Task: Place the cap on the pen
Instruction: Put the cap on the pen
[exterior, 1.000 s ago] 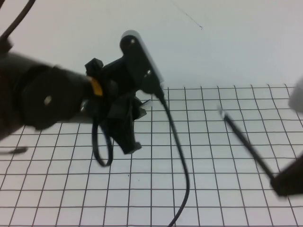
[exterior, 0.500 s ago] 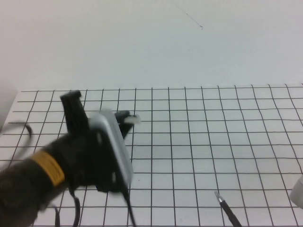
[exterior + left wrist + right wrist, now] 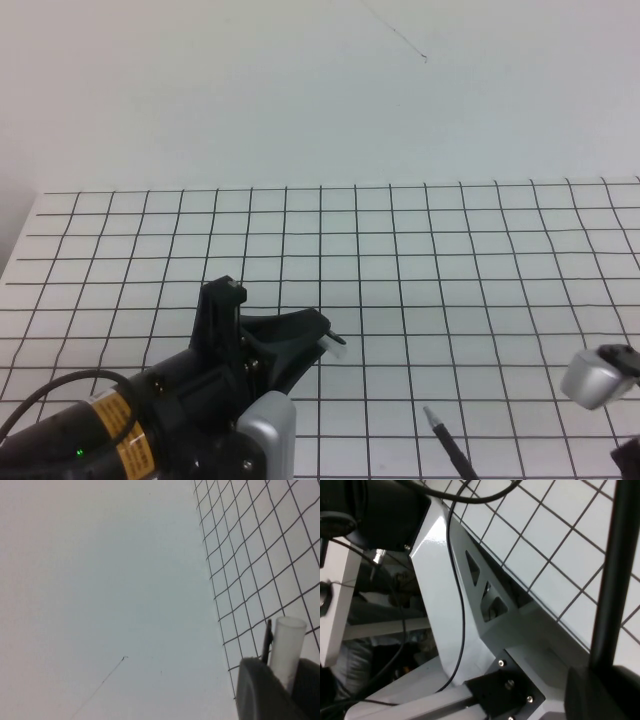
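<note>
Your left gripper [image 3: 300, 340] is held high over the near-left part of the white table with its black grid lines [image 3: 450, 260], and its black fingers are clamped on a short translucent white tube [image 3: 334, 341] with a thin dark clip alongside it, whose end pokes out past the fingertips. In the left wrist view you see that same tube [image 3: 287, 647] standing up between the dark finger pads [image 3: 262, 692], with the grid beyond it. The thin black stick pen with its small silver tip [image 3: 448, 442] shows at the near edge of the table, right of centre, tip pointing up and away from you; its lower end leaves the high view. Your right gripper [image 3: 602, 690] is closed on that pen, as the right wrist view shows, where the black shaft [image 3: 617, 570] rises from the dark fingers. In the high view only the right arm's silver-grey wrist housing [image 3: 597, 376] appears, at the near-right edge.
</note>
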You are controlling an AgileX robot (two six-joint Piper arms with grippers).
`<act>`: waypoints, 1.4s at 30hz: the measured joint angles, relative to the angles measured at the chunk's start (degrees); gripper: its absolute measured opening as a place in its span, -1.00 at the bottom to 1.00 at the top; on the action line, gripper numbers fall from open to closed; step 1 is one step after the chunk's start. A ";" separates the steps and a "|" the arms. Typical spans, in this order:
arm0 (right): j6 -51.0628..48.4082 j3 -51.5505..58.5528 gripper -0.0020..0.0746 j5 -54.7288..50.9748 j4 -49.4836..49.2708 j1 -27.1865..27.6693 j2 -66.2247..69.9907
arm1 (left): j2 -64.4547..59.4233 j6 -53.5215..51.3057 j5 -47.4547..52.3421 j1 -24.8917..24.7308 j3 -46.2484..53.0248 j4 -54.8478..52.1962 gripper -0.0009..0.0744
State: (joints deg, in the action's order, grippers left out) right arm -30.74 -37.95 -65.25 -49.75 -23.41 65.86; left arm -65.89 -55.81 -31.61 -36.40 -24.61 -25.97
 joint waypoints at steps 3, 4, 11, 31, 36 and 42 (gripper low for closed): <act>-0.24 -2.33 -0.79 -2.22 0.20 0.00 3.11 | 0.00 0.34 0.11 0.00 0.03 -0.24 -0.98; -0.24 -3.51 -0.79 -3.11 0.71 0.00 4.25 | 0.00 0.34 0.11 0.00 0.03 -0.57 -0.97; -0.27 -11.05 -0.79 -3.82 2.98 0.00 11.62 | 0.00 0.43 0.73 0.00 0.03 -2.31 -0.98; 0.63 -15.13 -0.79 -3.82 3.44 -7.88 15.68 | -1.17 1.14 4.49 0.00 0.03 -5.35 -0.97; 0.63 -15.28 -0.79 -3.82 3.54 -7.88 15.68 | -1.38 1.19 4.49 0.00 0.03 -5.35 -0.97; 0.63 -15.28 -0.79 -3.82 3.65 -7.88 15.68 | -1.38 2.37 4.65 0.00 0.03 -6.20 -0.98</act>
State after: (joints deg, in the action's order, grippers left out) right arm -30.11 -53.23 -69.07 -46.09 -31.29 81.55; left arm -67.27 -53.43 -26.97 -36.40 -24.59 -32.17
